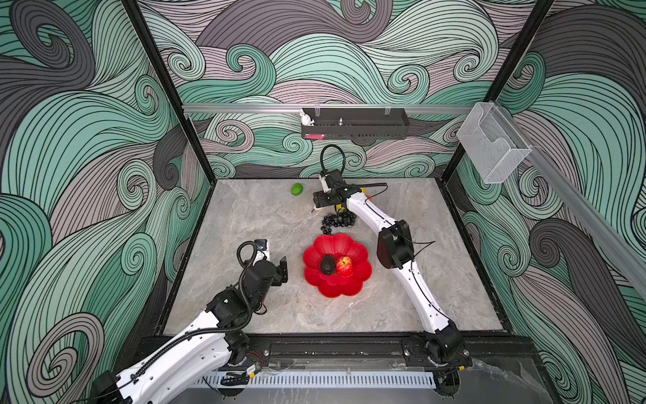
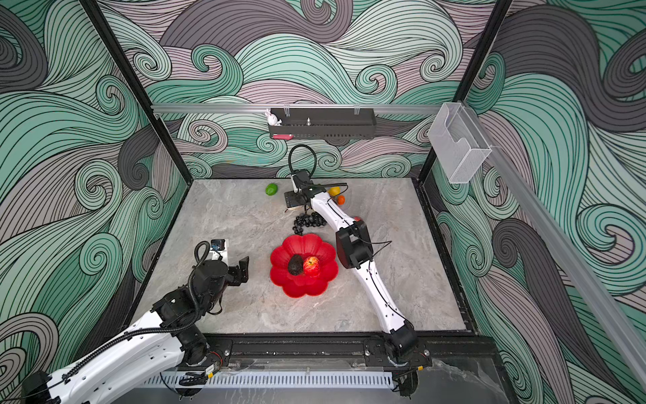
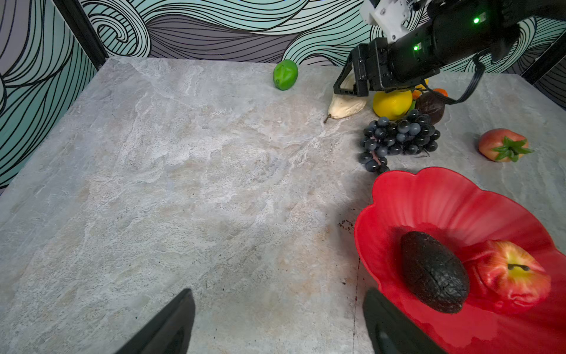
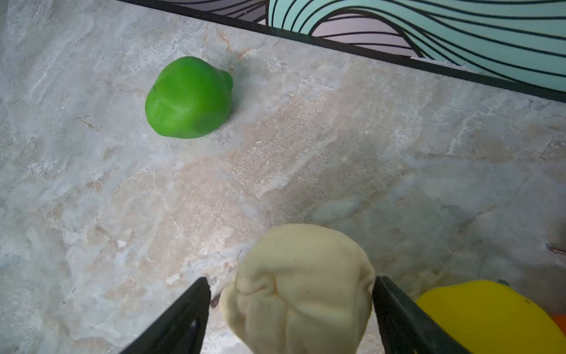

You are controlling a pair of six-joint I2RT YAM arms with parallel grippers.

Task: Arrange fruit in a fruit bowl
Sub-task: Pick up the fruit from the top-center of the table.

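The left gripper (image 3: 278, 294) hangs over bare table (image 3: 183, 184), fingers spread wide, nothing between them. Just off its right finger sits the red flower-rimmed fruit bowl (image 3: 428, 196), an avocado (image 3: 433, 272) and an apple (image 3: 514, 275) touching inside it. Further back, the right gripper (image 4: 291, 279) straddles the beige pear (image 4: 297, 251) lying on the table: fingers wide apart, one pad seemingly against the skin, a gap at the other, so no grip yet. A lemon (image 4: 484, 315) lies just outside one finger; the lime (image 4: 188, 98) sits well ahead of the tips. I'd centre the pear's fat belly between the pads, close gently because the skin looks soft and creased, and keep the outer finger from nudging the lemon.
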